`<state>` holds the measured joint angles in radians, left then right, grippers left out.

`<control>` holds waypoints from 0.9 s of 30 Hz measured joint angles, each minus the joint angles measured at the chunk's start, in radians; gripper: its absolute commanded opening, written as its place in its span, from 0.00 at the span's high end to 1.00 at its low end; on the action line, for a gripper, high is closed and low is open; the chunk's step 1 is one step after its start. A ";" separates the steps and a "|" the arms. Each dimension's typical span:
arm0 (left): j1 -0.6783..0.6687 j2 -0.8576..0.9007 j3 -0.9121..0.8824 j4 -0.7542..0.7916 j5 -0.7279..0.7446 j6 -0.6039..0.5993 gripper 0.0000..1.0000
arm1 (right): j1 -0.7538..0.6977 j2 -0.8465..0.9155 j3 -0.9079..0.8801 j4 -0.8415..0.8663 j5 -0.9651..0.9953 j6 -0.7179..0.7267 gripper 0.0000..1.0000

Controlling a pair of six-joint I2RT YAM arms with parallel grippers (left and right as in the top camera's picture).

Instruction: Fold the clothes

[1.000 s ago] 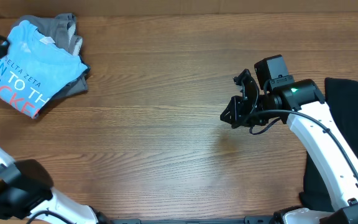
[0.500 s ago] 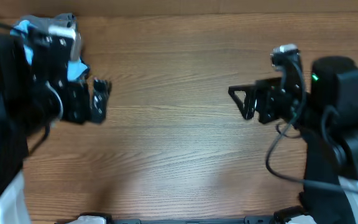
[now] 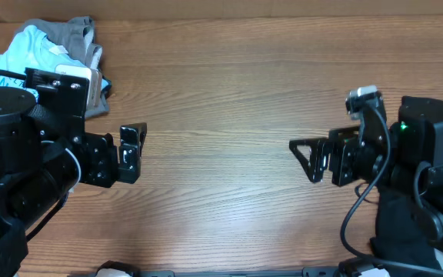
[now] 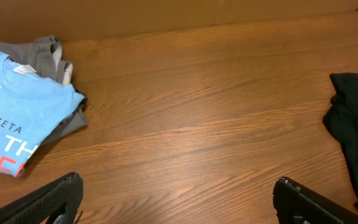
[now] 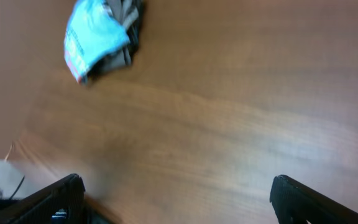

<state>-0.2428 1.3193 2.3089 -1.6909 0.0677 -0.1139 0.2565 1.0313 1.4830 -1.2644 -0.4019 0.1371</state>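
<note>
A folded light blue T-shirt [image 4: 17, 127] with white and pink-red lettering lies on a grey shirt [image 4: 45, 50] at the table's far left corner. The left arm partly covers the blue T-shirt [image 3: 10, 54] and the grey shirt [image 3: 79, 31] from above. A black shirt [image 4: 356, 124] lies crumpled at the right side, and the right arm mostly hides this black shirt [image 3: 391, 227]. My left gripper [image 4: 178, 186] is wide open above bare wood. My right gripper [image 5: 176, 183] is also wide open and empty. The two grippers, left [image 3: 137, 151] and right [image 3: 302, 159], face each other across the middle.
The wooden table [image 3: 221, 92] runs between the arms. A brown wall [image 4: 166, 12] backs its far edge. In the blurred right wrist view, the blue T-shirt [image 5: 95, 34] sits far off, and the table's edge [image 5: 23, 146] shows at lower left.
The right gripper has gone from shut to wide open. Both arms have lifted and swung, so they now face each other. The left arm has come over the blue shirt pile.
</note>
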 measured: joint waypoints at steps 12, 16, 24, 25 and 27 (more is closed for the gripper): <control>0.000 0.030 -0.002 0.000 0.003 -0.011 0.00 | 0.000 0.010 0.000 -0.016 0.022 -0.001 0.00; 0.000 0.039 -0.004 0.000 0.003 -0.011 0.00 | 0.005 0.006 0.000 0.093 0.082 -0.005 0.00; 0.000 0.042 -0.006 0.000 0.003 -0.011 0.00 | 0.013 -0.084 -0.012 0.341 0.234 -0.080 0.00; 0.000 0.042 -0.006 0.000 0.003 -0.011 0.00 | 0.014 -0.106 -0.029 0.391 0.262 -0.086 0.00; 0.000 0.042 -0.006 0.000 0.003 -0.011 0.00 | 0.013 -0.158 -0.081 0.489 0.309 -0.096 0.00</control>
<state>-0.2428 1.3617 2.3032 -1.6905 0.0708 -0.1253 0.2699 0.8734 1.4017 -0.7750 -0.0925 0.0414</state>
